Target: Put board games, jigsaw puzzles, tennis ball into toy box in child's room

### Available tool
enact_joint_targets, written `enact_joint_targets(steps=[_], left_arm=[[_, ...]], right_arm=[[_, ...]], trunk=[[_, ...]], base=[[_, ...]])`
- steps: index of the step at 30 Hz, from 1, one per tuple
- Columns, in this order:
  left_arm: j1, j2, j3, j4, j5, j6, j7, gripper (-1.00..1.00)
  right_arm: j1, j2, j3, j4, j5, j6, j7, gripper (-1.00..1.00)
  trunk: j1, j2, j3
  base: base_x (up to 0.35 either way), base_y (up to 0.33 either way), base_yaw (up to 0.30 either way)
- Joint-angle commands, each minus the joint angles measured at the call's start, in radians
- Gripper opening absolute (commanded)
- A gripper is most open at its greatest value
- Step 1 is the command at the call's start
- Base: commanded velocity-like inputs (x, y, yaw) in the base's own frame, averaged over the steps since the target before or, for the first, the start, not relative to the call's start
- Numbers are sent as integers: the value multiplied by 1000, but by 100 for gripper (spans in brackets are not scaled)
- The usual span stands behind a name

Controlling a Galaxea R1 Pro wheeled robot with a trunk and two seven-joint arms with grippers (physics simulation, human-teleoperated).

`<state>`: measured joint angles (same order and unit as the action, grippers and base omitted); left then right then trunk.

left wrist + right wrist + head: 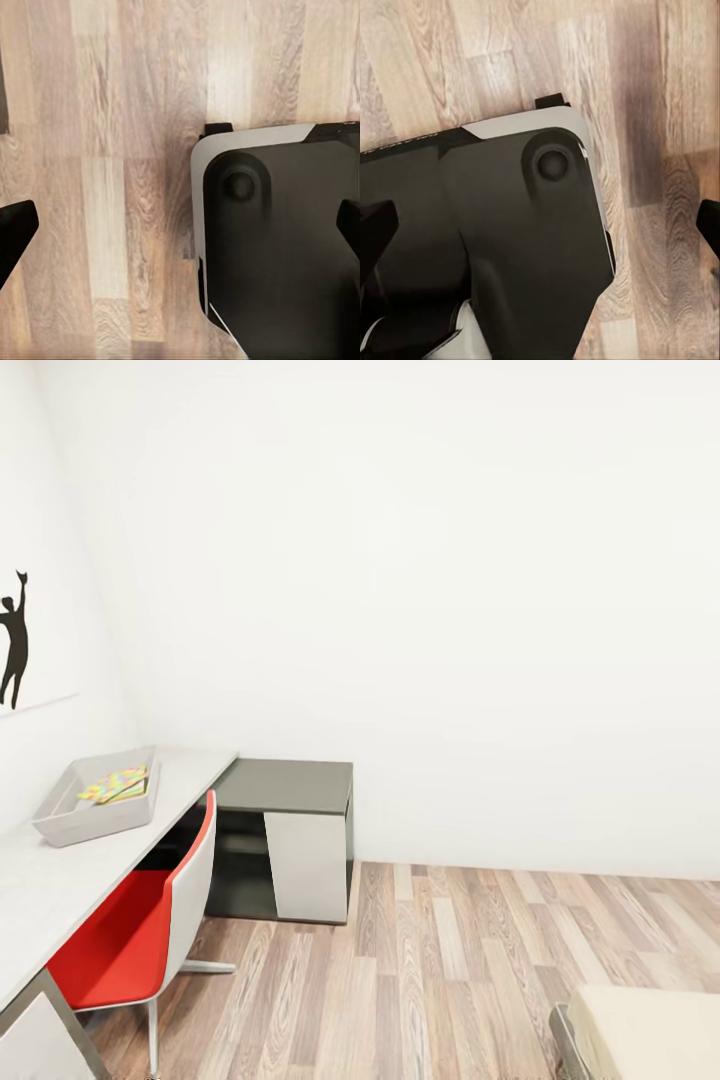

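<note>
The toy box (98,826), a pale grey tray, sits on the long table (50,880) by the left wall in the head view. A multicoloured jigsaw puzzle (116,783) lies inside it. I cannot tell whether there is more than one sheet. The board games and the tennis ball are out of view. A corner of the bed (655,1030) with its beige mattress shows at the lower right. My left gripper (180,229) hangs open over the wood floor and my own dark base. My right gripper (540,229) is open too, above the base, with nothing between its fingers.
A red and white chair (140,930) stands tucked at the table. The lower dark grey cabinet (290,785) with a white front panel adjoins the table's far end. Wood-plank floor (450,970) stretches between the table and the bed. White walls close the room behind.
</note>
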<state>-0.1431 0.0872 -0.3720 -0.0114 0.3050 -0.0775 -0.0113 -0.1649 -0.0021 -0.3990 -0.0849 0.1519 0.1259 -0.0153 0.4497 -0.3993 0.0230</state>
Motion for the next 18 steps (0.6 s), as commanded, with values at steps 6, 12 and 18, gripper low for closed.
enact_joint_targets(steps=[6, 12, 18], left_arm=[[2, 4, -8, 1, 10, -3, -1, 100], [3, 6, -8, 1, 10, -4, -1, 100], [4, 6, -9, 1, 8, -4, -1, 100]], right_arm=[[0, 0, -4, 13, 10, 0, -8, 100], [-1, -1, -3, 17, 9, -22, -9, 100], [0, -7, -3, 18, 9, -29, -9, 100]], trunk=[[0, -1, -10], [0, -1, -20], [0, -1, -29]], base=[[0, 0, 0], [0, 0, 0], [0, 0, 0]])
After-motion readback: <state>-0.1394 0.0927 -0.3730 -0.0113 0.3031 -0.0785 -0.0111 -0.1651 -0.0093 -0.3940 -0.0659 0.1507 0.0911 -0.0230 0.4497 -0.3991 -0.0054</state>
